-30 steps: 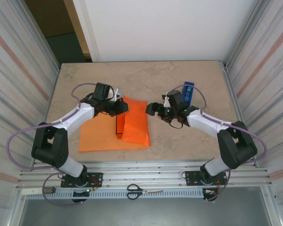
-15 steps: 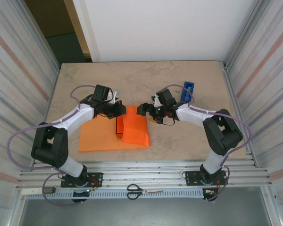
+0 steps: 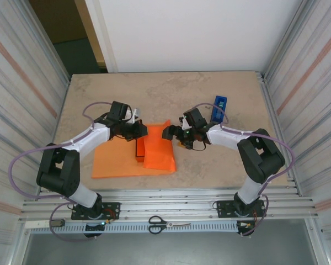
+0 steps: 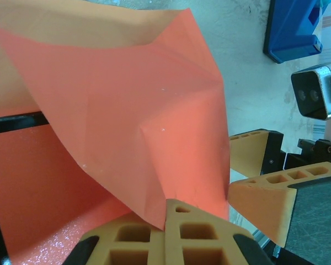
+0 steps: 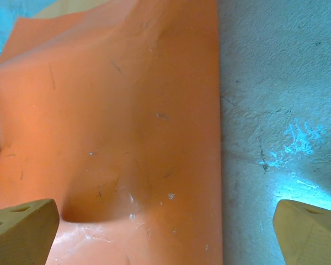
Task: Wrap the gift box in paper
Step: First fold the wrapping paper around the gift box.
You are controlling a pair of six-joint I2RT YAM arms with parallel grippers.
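Observation:
The orange paper (image 3: 118, 163) lies flat on the table, its right part folded up and over as a flap (image 3: 159, 146). The gift box (image 3: 139, 148) shows a red side and dark edge under that flap; in the left wrist view its red top (image 4: 33, 182) sits beneath the lifted paper (image 4: 127, 99). My left gripper (image 3: 138, 130) is shut on the flap's upper edge (image 4: 166, 212). My right gripper (image 3: 174, 132) stands open at the flap's right edge, its fingers (image 5: 22, 226) straddling the paper (image 5: 110, 110) and bare table. The right gripper's fingers (image 4: 259, 193) also appear in the left wrist view.
A blue tape dispenser (image 3: 219, 109) stands behind the right gripper, also seen in the left wrist view (image 4: 295, 27). Scissors (image 3: 168, 224) lie on the front rail. Metal walls close in both sides of the table (image 3: 171, 88).
My right gripper has moved slightly left and down to the flap's right edge, staying open. The left gripper has kept its hold and hardly moved.

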